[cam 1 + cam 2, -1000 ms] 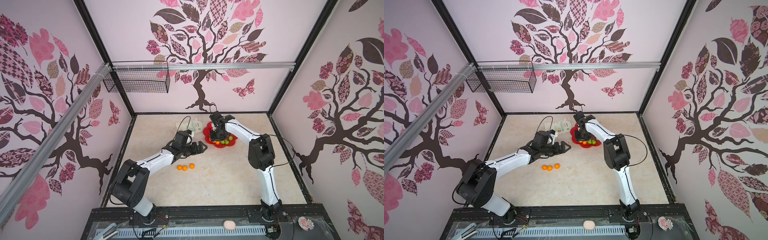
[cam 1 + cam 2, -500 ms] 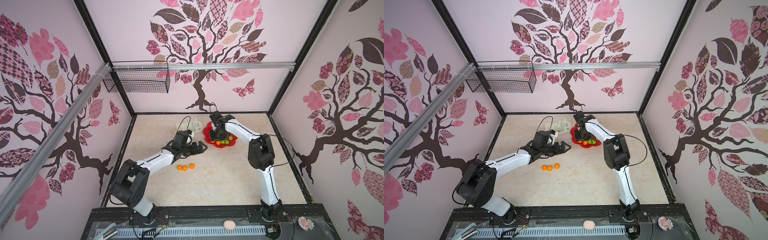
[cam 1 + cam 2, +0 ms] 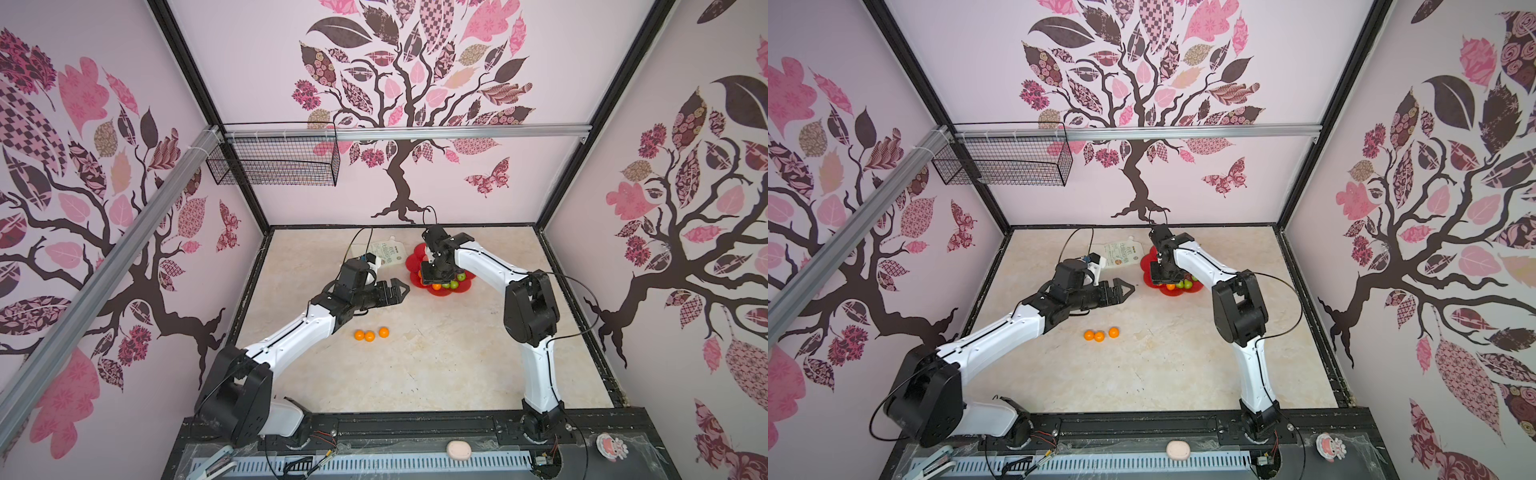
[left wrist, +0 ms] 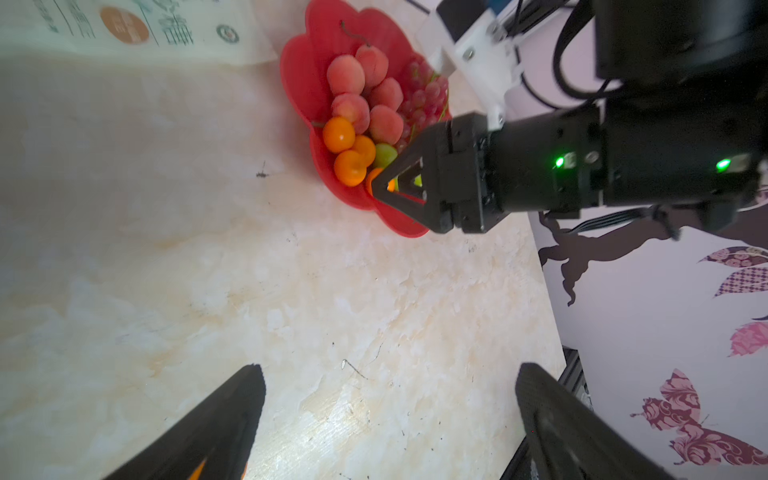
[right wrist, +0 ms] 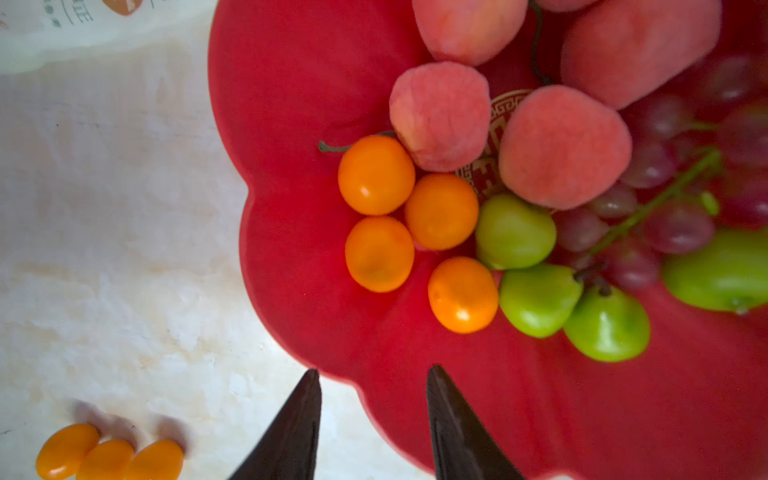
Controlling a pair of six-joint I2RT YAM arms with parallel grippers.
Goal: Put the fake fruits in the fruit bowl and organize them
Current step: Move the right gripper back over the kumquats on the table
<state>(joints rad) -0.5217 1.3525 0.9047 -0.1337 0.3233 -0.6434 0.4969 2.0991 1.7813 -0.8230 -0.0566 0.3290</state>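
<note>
Little has shifted in the last second: the left arm has risen a bit, the right has hardly moved, and the three loose tangerines [image 3: 369,334] lie where they lay, close together in a row on the table [image 3: 415,374].

The right gripper [image 5: 372,374] hangs low over the edge of the red bowl [image 5: 291,104], jaws parted to a middling gap with nothing between them. Just ahead of its tips sit four tangerines [image 5: 440,212]. Beyond those are the peaches [image 5: 440,116], green fruits [image 5: 538,299] and grapes [image 5: 677,224], all inside the bowl. The left gripper [image 3: 398,287] waits near the bowl, jaws spread wide and empty. The bowl lies ahead of its tips, and the loose tangerines sit back behind them, well apart from the right jaws.

Rolling looks like the main danger to me. The dish is shallow and the fruit round, so a low sweep by the right jaws could knock a tangerine over the rim. Closing on one loose tangerine may also shove its neighbours away. With both grippers this near the bowl, a careless reach could bump the arms together.
</note>
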